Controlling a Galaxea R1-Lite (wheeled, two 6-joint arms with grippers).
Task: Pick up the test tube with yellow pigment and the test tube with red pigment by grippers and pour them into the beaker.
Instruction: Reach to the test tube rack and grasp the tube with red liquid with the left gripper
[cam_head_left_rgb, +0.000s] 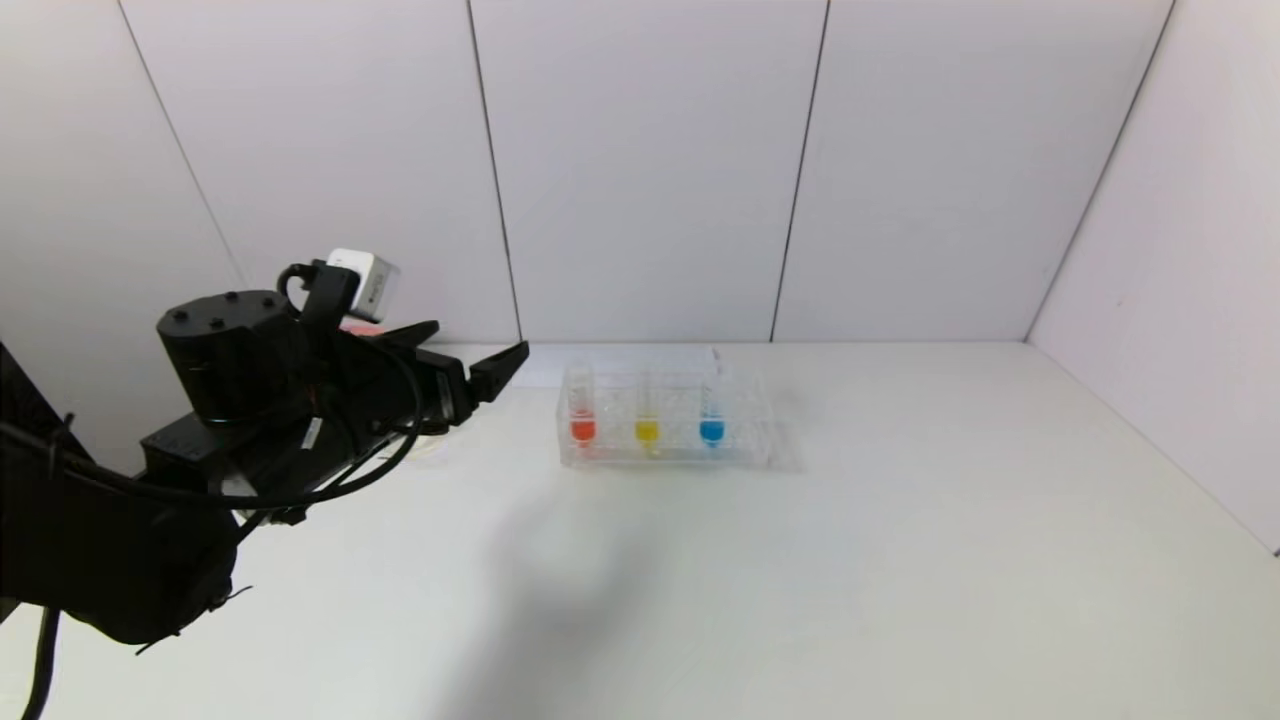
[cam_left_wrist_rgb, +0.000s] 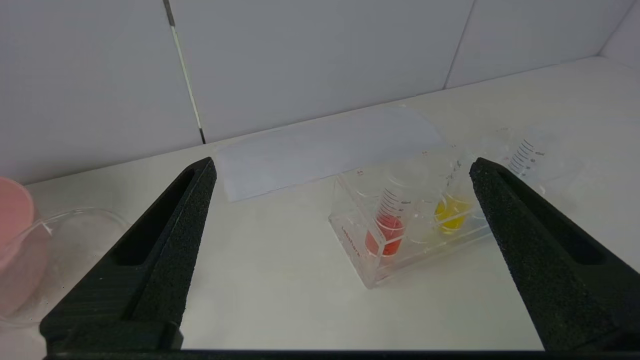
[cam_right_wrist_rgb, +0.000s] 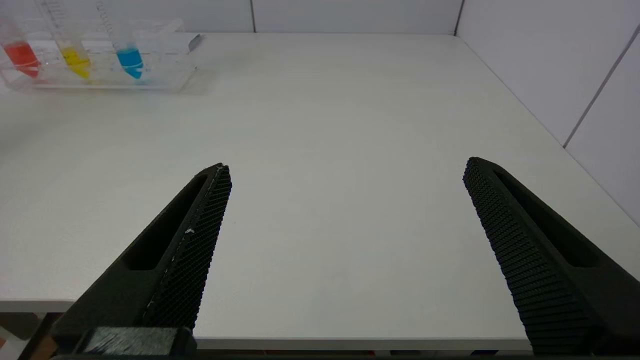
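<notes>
The left gripper (cam_left_wrist_rgb: 340, 220) hung with its black tapered fingers spread wide and empty. Ahead of it, slightly toward its right finger, the clear rectangular tube rack (cam_left_wrist_rgb: 357, 250) held the slim clear test tube with red pigment (cam_left_wrist_rgb: 387, 230) nearest, and the test tube with yellow pigment (cam_left_wrist_rgb: 450, 212) just beyond. The small clear beaker (cam_left_wrist_rgb: 75, 240) stood on the white worktop (cam_left_wrist_rgb: 280, 280) outside its left finger, touching or just beside a pink bowl (cam_left_wrist_rgb: 12, 220).

The right gripper (cam_right_wrist_rgb: 345, 210) waited, also fully open, low over the worktop's near edge, well apart from the rack.

Closing off-centre would probably tip the light rack or nudge the neighbouring tube. The head view hid the beaker behind the left arm, and the tubes' clear upper walls were hard to trace.
</notes>
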